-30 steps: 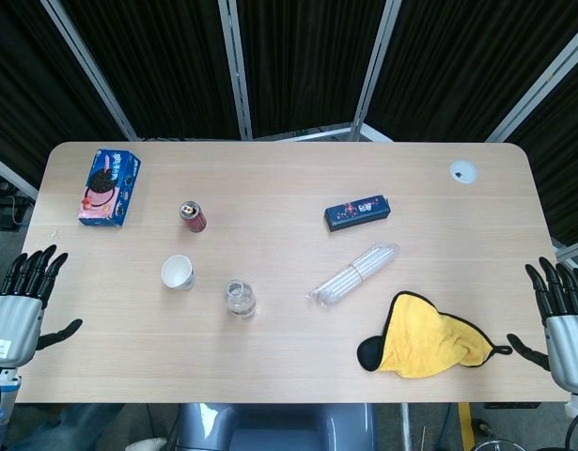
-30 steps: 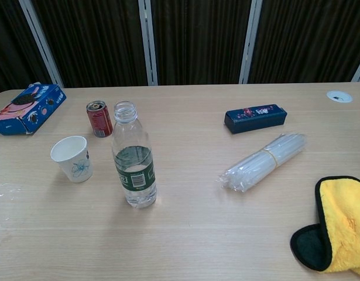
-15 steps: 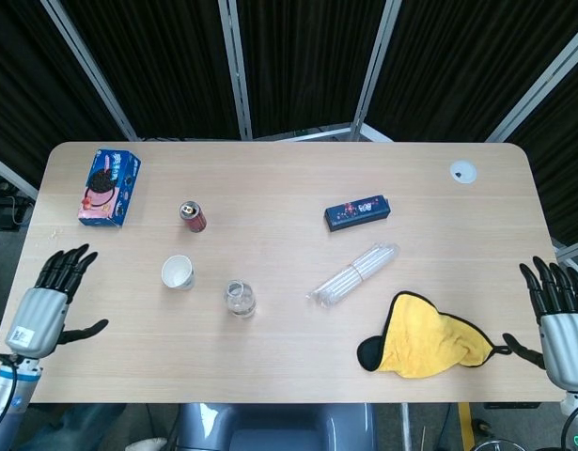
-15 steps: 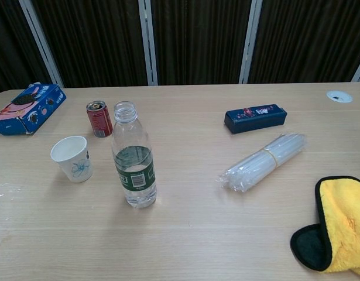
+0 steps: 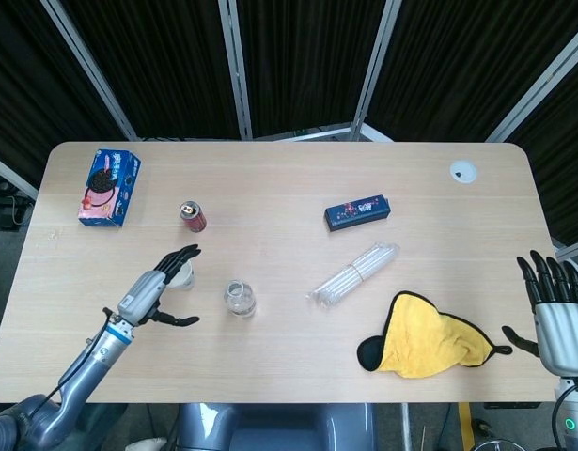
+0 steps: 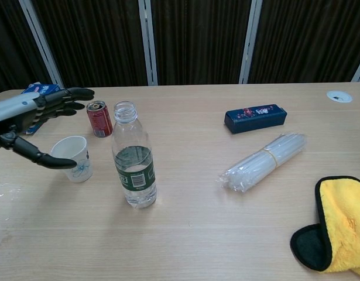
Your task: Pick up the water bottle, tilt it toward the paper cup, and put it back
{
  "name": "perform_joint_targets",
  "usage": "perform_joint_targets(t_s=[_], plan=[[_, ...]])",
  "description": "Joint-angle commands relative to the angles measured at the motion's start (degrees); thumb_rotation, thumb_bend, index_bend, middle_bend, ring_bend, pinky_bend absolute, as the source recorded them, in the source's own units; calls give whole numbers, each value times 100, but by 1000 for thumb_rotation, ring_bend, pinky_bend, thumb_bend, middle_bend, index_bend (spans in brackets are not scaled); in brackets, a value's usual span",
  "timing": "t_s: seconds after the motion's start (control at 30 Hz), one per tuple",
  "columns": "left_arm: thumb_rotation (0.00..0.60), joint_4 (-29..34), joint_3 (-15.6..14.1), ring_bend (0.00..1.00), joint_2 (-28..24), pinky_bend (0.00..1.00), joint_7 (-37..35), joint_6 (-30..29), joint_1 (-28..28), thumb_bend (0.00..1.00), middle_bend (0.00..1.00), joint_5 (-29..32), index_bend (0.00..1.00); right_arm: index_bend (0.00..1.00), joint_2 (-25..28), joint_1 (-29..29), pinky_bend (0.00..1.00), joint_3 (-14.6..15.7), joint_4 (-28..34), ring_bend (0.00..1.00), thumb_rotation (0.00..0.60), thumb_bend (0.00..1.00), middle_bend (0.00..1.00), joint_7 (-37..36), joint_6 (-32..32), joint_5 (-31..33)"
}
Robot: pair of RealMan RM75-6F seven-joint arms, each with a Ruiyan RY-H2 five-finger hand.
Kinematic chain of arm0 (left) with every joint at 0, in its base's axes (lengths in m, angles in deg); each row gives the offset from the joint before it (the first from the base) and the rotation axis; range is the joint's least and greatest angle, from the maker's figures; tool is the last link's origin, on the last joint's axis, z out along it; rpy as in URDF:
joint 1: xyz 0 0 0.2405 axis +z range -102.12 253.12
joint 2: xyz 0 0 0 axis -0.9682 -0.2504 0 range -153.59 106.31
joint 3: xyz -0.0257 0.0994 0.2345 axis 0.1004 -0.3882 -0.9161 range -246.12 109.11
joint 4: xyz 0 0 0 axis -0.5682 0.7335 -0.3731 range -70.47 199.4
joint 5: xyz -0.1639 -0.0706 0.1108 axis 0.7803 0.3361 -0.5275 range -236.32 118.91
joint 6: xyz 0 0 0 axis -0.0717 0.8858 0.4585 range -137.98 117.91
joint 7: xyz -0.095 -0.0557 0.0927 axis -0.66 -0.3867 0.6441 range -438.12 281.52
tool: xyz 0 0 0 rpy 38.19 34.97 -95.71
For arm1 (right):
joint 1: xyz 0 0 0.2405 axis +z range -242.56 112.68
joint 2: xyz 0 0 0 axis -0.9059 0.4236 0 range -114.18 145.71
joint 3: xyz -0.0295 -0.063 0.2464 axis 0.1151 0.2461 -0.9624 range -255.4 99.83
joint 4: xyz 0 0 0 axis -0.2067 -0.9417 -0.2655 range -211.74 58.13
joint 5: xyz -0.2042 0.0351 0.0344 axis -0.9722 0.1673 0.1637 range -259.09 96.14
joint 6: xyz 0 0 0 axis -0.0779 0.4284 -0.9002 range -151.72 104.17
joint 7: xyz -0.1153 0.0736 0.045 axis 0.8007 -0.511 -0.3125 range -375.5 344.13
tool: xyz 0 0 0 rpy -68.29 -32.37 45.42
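The water bottle (image 6: 133, 157) stands upright and uncapped near the front middle of the tabletop (image 5: 289, 188), exactly where it stood a second ago, with the paper cup (image 6: 72, 158) just beside it toward the robot's left. What has changed is the left hand (image 5: 159, 289): from the tabletop's left edge it has swung inward and now hovers over the cup, its fingers (image 6: 67, 96) spread apart and holding nothing. I judge this to be the reach toward the bottle, with the grasp not yet made.

The bottle is clear plastic, roughly half full of water, with a dark green label round its middle.

The right hand (image 5: 553, 308) waits off the right edge, fingers apart and empty, barely shifted. Behind the cup stands a red drink can (image 6: 99, 118).
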Motion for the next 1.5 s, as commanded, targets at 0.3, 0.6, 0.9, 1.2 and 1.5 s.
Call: perform_joint_targets(t_s=[0.3, 0.6, 0.9, 1.2, 1.5], plan=[[600, -1048, 106, 0, 950, 0, -1101, 514, -570, 0, 0, 199, 0, 0, -47, 26, 0, -83, -162, 0, 600, 0, 0, 17, -114, 326], [600, -1564, -31, 0, 1354, 0, -1565, 683, -788, 0, 0, 128, 0, 0, -66, 50, 0, -114, -214, 0, 600, 0, 0, 27, -167, 453], [600, -1913, -161, 0, 1664, 0, -1807, 779, -969, 0, 0, 63, 0, 0, -75, 81, 0, -134, -257, 0, 600, 0, 0, 38, -234, 559], [600, -2141, -217, 4, 1865, 66, -2081, 887, -1105, 24, 90, 102, 135, 0, -64, 103, 0, -149, -280, 0, 600, 0, 0, 9, -279, 635], [600, -2265, -254, 213, 1989, 252, -2267, 810, -1141, 175, 412, 133, 483, 0, -56, 125, 0, -152, -298, 0, 600, 0, 0, -4, -319, 684]])
